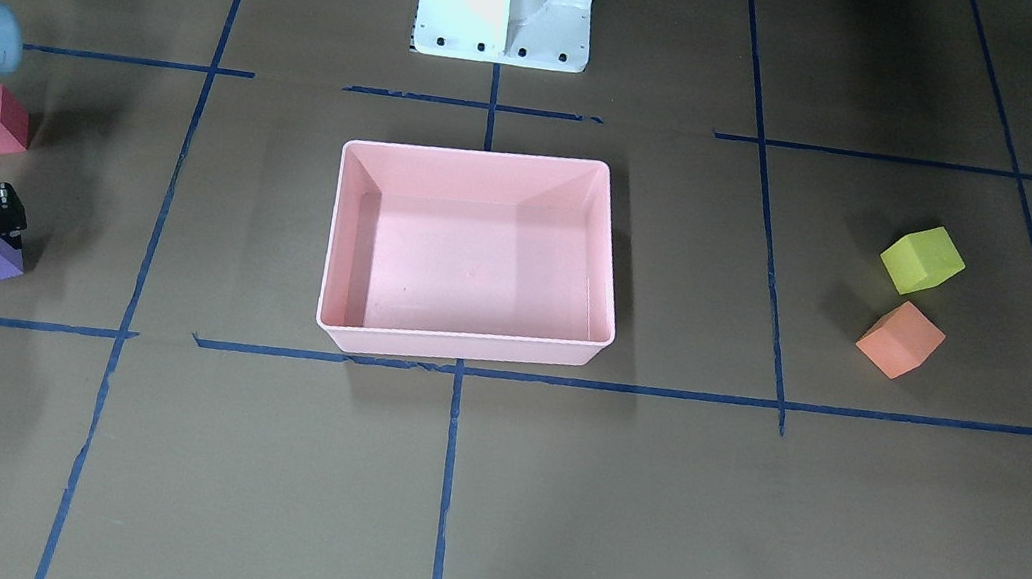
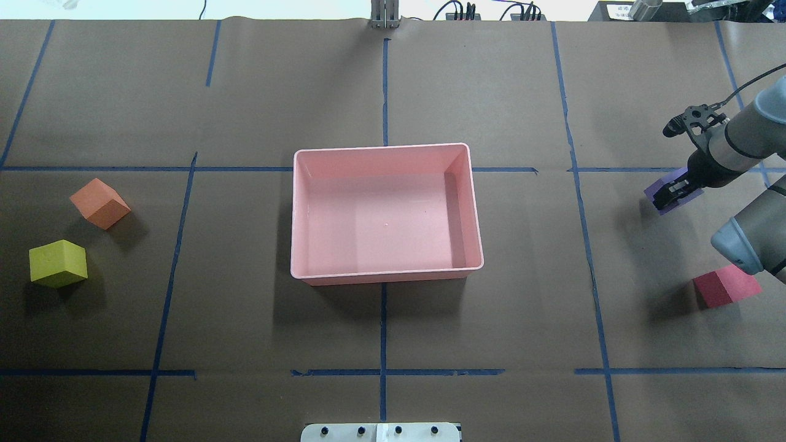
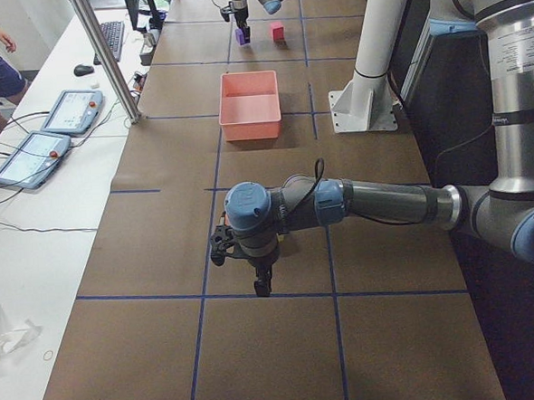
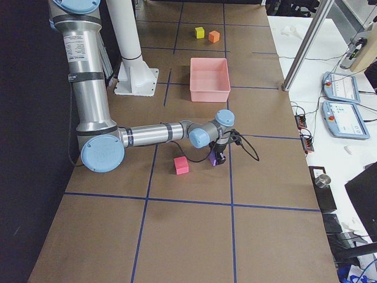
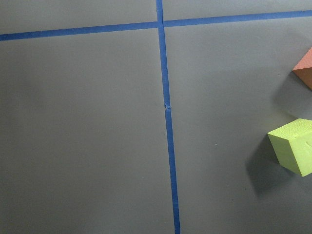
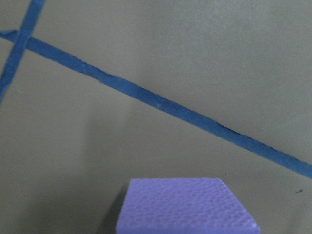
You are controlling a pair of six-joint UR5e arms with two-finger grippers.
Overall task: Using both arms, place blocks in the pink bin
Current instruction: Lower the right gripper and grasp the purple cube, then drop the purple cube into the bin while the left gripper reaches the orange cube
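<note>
The pink bin (image 2: 385, 273) stands empty at the table's middle. My right gripper (image 2: 669, 197) is low over the purple block (image 2: 692, 193), which rests on the table at the right. Its fingers reach down at the block's sides and grip it. The block fills the bottom of the right wrist view (image 6: 187, 207). The red block (image 2: 724, 287) lies nearer the robot, partly behind the right arm's wrist. The orange block (image 2: 99, 203) and yellow-green block (image 2: 58, 263) lie at the far left. My left gripper (image 3: 261, 286) shows only in the exterior left view; I cannot tell its state.
The white pedestal base (image 1: 506, 0) stands behind the bin. Blue tape lines (image 2: 383, 372) cross the brown table cover. The left wrist view shows the yellow-green block (image 5: 295, 146) and a corner of the orange block (image 5: 306, 70) at its right edge.
</note>
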